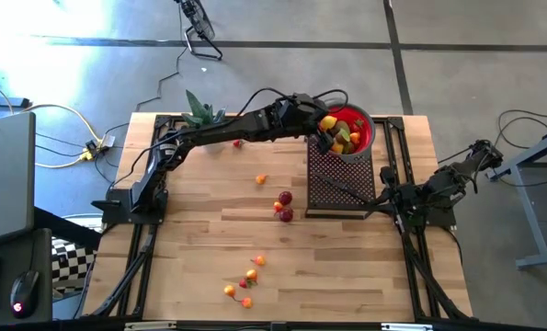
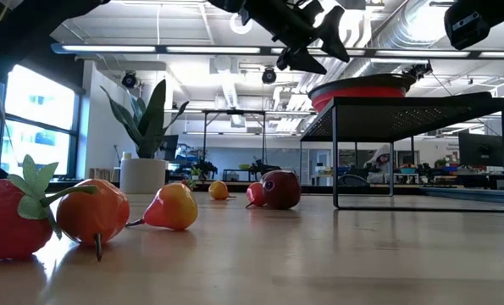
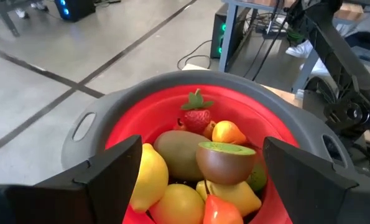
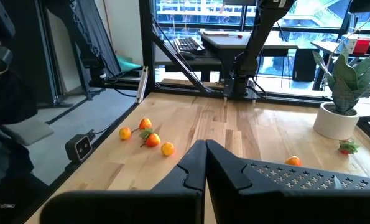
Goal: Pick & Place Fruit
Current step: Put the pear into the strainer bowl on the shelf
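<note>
Now hovering over the red bowl (image 1: 358,131) near the table's far right corner, left pincer (image 3: 200,171) apart, probably just emptied; more fruit (image 1: 284,206) mid-table; right pincer (image 4: 204,163) together, idle at right edge.

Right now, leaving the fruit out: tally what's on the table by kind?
Robot arms: 2, with left claw open over the bowl and right claw shut at the table's right side
Red bowl: 1, on the stand
Black mesh stand: 1
Potted plant: 1
Total: 5
</note>
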Tool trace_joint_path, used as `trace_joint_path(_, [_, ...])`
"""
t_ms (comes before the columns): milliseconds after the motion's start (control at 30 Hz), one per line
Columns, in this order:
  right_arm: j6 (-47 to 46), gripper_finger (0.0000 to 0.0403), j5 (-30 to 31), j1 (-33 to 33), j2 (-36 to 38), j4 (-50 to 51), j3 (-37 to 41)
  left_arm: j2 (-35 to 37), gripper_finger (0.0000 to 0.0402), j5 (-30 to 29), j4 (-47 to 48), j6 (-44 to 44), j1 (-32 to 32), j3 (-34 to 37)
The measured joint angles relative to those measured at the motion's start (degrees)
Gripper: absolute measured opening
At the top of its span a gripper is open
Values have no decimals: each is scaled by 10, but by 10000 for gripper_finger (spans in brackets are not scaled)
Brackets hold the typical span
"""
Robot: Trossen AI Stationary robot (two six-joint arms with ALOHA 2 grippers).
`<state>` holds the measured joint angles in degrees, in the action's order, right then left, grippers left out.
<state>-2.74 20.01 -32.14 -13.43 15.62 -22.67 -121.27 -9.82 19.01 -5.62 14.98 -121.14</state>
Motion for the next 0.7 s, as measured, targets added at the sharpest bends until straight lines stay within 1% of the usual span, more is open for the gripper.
trace_joint_path(133, [0, 2, 0, 0, 0, 0, 0, -1, 329, 0, -24, -5, 0, 0])
trace_joint_path(467, [0, 2, 0, 0, 0, 0, 0, -1, 329, 0, -8, -20, 0, 0])
trace_joint_path(533, [0, 2, 1, 0, 0, 0, 0, -1, 329, 3, -2, 2, 0, 0])
trace_joint_path(667, [-8, 3, 24, 0, 0, 0, 0, 0, 329, 55, 1, 95, -4, 20])
trace_joint_path(700, [-10, 3, 25, 0, 0, 0, 0, 1, 329, 67, 2, 98, -5, 27])
